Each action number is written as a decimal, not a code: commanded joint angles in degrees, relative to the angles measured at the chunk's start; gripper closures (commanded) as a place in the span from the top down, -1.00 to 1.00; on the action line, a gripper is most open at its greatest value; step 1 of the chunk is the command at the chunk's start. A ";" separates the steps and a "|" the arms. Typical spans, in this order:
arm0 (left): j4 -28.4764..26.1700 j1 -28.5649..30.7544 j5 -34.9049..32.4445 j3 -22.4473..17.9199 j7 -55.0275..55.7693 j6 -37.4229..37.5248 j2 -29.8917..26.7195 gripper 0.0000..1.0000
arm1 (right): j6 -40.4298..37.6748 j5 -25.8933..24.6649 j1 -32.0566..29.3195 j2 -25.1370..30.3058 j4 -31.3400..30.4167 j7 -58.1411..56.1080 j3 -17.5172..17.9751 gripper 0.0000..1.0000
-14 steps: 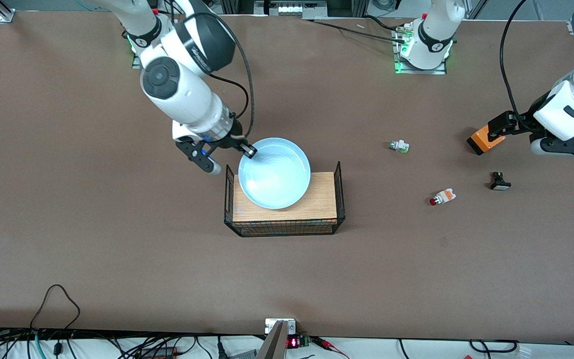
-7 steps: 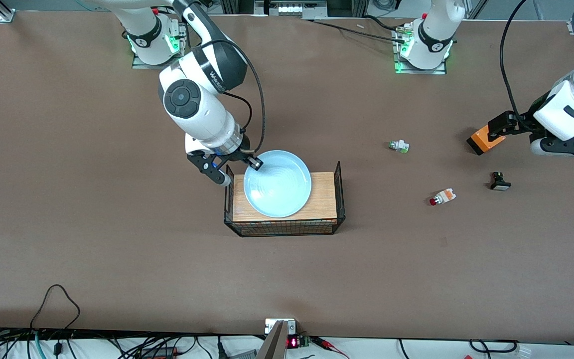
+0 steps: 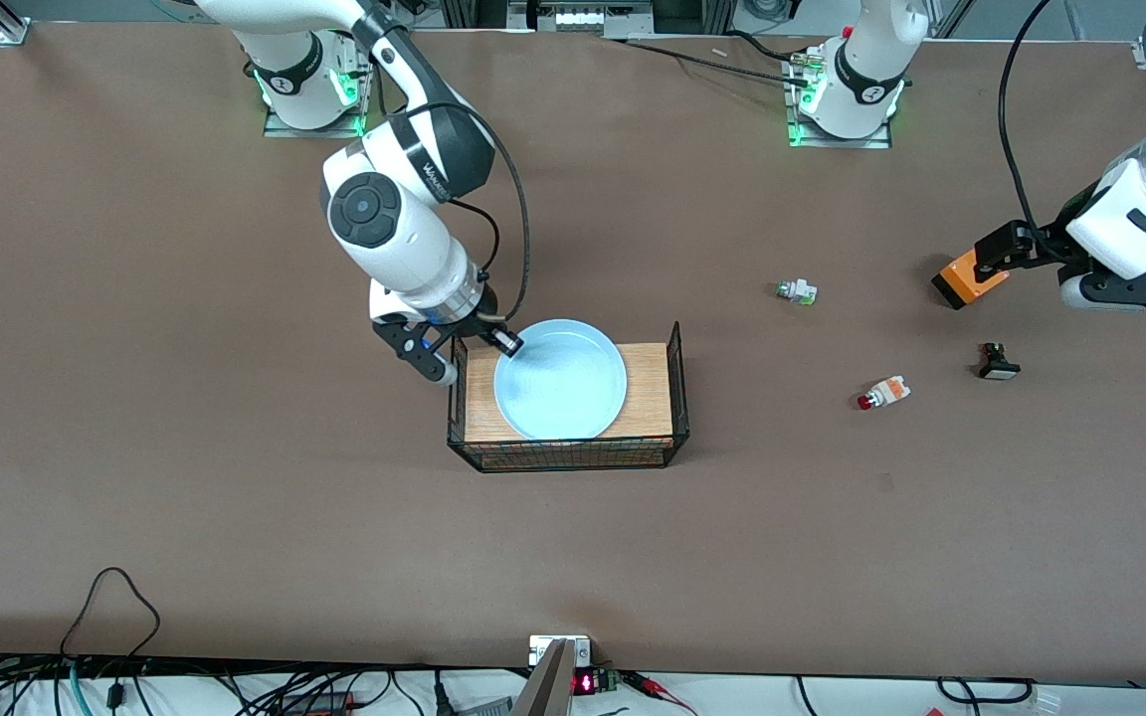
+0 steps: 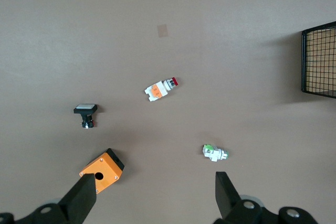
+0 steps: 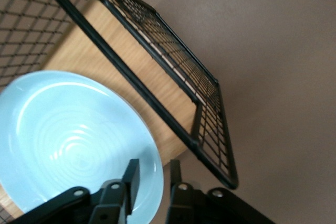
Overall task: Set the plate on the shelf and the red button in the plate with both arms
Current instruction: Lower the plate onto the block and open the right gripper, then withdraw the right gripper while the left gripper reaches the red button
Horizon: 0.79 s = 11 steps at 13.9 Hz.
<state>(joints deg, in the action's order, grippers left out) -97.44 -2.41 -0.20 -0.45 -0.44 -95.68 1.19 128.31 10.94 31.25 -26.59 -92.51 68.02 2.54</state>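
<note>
Two arms show in my front view. The right gripper (image 3: 505,343) sits just left of the middle of the frame, and its fingers are opening at the rim of the plate (image 3: 561,381). The plate is low in the wire basket (image 3: 678,398), over the wooden board (image 3: 649,388). I cannot tell if it touches the board yet. At the right edge of the frame, the left gripper (image 3: 1130,294) hangs in the air over bare table and waits. The orange box (image 3: 971,277) is near it. The red button (image 3: 883,392) lies on the table at middle right, well apart from the basket. The green button (image 3: 797,291) is higher in the frame, and the black button (image 3: 997,362) is to the right of the red one.

In my left wrist view, the left gripper (image 4: 155,195) is at the bottom of the frame with its fingers (image 4: 81,199) spread wide and nothing between them. The red button (image 4: 160,88) lies near the middle, on its side. The black button (image 4: 85,114) is at the left, the orange box (image 4: 103,169) at lower left, the green button (image 4: 215,153) at lower right. A corner of the basket (image 4: 318,61) shows at the right edge.

In my right wrist view, the right gripper (image 5: 153,178) is at the bottom, opening at the plate's (image 5: 73,148) rim. The basket's wire wall (image 5: 178,93) runs across the frame.
</note>
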 commanded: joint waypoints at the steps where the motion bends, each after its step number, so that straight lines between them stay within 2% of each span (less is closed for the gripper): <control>1: 1.72 -0.49 -1.38 -0.07 -0.61 1.46 0.57 1.00 | -3.22 -0.83 0.04 3.90 0.67 -0.60 -0.61 1.00; 4: 1.72 -0.40 -1.38 -0.16 -0.70 1.46 0.57 1.00 | -12.08 -1.53 -1.62 6.45 4.96 -6.20 -1.13 1.00; 7: 1.72 -0.31 -1.38 -0.16 -0.70 1.46 0.57 1.00 | -22.73 -6.87 -4.69 9.87 6.64 -20.94 -1.57 1.00; 10: 1.29 -0.67 -1.82 0.10 -0.61 1.81 1.71 1.00 | -26.96 -9.44 -10.74 12.87 6.56 -34.83 -1.92 1.00; 11: 0.94 -0.58 -1.82 0.28 -0.87 4.42 3.62 1.00 | -27.76 -9.36 -13.55 13.48 6.56 -40.10 -2.01 1.00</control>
<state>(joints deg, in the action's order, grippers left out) -97.45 -2.51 -0.27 -0.32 -0.44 -94.58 1.84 102.67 2.29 22.21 -14.43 -85.97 36.39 -0.07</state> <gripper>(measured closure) 0.000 0.000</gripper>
